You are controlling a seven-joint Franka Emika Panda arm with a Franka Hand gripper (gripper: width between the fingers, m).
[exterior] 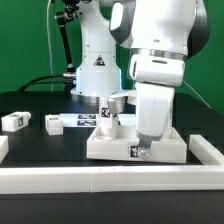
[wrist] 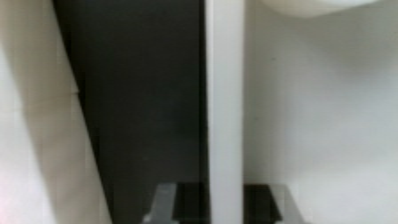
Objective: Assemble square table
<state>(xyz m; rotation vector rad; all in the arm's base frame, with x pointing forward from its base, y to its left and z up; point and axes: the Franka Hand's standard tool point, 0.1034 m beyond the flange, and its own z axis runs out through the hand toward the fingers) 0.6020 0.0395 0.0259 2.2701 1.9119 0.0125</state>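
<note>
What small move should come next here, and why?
Probably nudge the table top toward the border wall on the exterior view's right: the shut tool seems clamped on its thin rim, and a dark gap seems to show beside that wall.

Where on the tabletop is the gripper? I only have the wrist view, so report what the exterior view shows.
Observer: The gripper is down at the tabletop's rim nearest the exterior camera, towards the exterior view's right.
Operator: Report any leg standing on the top.
Observer: One tagged leg stands upright on it, to the exterior view's left of the gripper.
Operator: Locate the spare legs.
Observer: Two loose legs lie on the black table, off the top, at the exterior view's left.
</note>
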